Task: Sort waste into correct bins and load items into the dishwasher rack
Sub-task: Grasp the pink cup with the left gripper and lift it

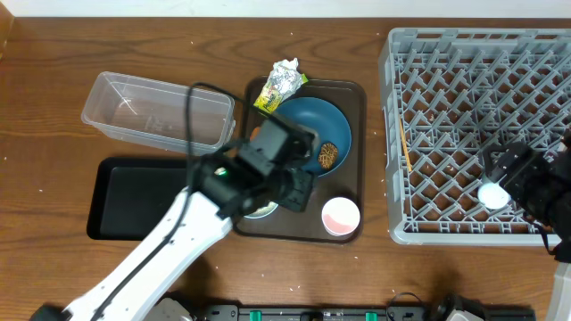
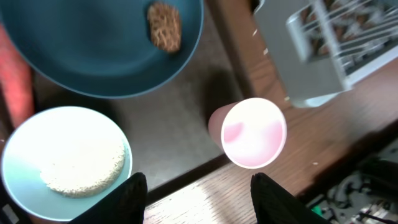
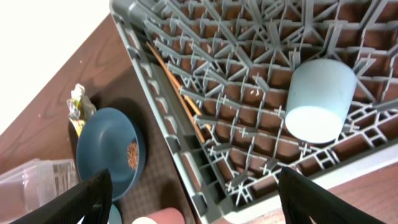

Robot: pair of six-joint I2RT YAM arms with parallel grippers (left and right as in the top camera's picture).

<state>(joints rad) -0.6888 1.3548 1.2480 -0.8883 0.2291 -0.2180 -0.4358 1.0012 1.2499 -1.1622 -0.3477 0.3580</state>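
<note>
The serving tray (image 1: 355,178) is sitting in the middle, carrying the large bowl (image 1: 321,120) and one cup (image 1: 340,215), with the tub (image 1: 156,111) lying to its far left and the rack (image 1: 393,143) on its right holding a second cup (image 3: 317,99).

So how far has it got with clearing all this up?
Early days. Done: one small cup lies in the grey rack, the right fingers open and off it. In hand: nothing; the left fingers hang open over the brown tray, between the white bowl and pink cup. Left: those two, the blue bowl, its brown lump and the wrapper; the clear tub and black tray show no waste.
</note>
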